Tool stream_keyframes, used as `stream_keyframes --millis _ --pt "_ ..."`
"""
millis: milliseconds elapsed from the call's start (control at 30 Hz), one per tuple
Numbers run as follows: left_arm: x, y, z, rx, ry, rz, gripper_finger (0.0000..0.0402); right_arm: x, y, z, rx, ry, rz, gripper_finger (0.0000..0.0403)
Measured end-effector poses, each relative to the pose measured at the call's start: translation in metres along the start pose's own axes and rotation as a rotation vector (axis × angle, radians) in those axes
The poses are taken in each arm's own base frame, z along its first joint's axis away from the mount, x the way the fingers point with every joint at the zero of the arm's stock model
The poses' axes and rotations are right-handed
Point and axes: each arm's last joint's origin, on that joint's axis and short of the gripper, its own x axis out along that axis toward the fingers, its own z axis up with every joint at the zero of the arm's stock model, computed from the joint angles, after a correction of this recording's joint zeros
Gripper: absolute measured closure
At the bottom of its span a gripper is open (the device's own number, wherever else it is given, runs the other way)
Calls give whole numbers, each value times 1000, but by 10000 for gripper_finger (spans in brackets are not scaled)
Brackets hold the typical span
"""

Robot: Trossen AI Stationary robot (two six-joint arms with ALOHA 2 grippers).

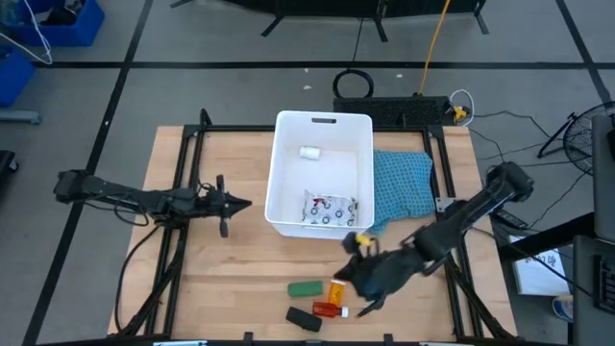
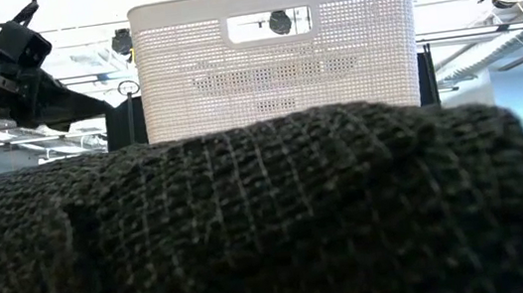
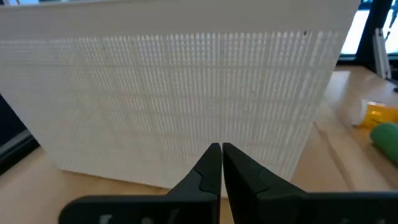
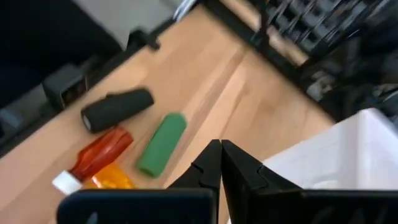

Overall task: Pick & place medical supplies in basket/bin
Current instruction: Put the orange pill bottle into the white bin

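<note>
The white bin point(image 1: 322, 173) stands mid-table and holds a small white bottle point(image 1: 309, 152) and a white patterned packet point(image 1: 330, 210). Near the table's near edge lie the green block point(image 1: 306, 287), orange pill bottle point(image 1: 336, 291), red white-capped tube point(image 1: 329, 309) and black block point(image 1: 304, 320). My right gripper point(image 1: 354, 279) hovers shut just right of the orange bottle, touching nothing. In its wrist view point(image 4: 221, 149) the green block point(image 4: 161, 144), black block point(image 4: 117, 107) and red tube point(image 4: 99, 155) lie ahead. My left gripper point(image 1: 235, 203) waits shut, left of the bin point(image 3: 186, 99).
A blue cloth point(image 1: 399, 187) lies against the bin's right side. In the low view the black block point(image 2: 252, 228) fills the foreground, with the bin point(image 2: 275, 55) behind it. Bare wood stretches left of the green block and between the bin and the near edge.
</note>
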Motion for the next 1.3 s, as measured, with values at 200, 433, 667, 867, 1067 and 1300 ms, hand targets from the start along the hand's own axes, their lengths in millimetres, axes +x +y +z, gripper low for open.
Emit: stream_keyframes --millis 200,433,667,867,1067,1300 --pt "0 0 3 -10 -27 -1 398 40 17 -3 -45 116 203 314" --pt "0 -1 3 -36 -28 -21 376 68 32 -15 -131 185 250 185" --pt "0 -1 1 -33 -12 -21 373 89 33 -26 -218 216 298 122" --pt "0 -1 0 -33 4 -21 390 106 34 -42 -260 279 398 129" --pt "0 -1 -3 -52 29 -20 394 119 38 -56 -323 335 478 131" --pt "0 -1 -3 -71 32 -20 367 136 44 -67 -358 352 500 140"
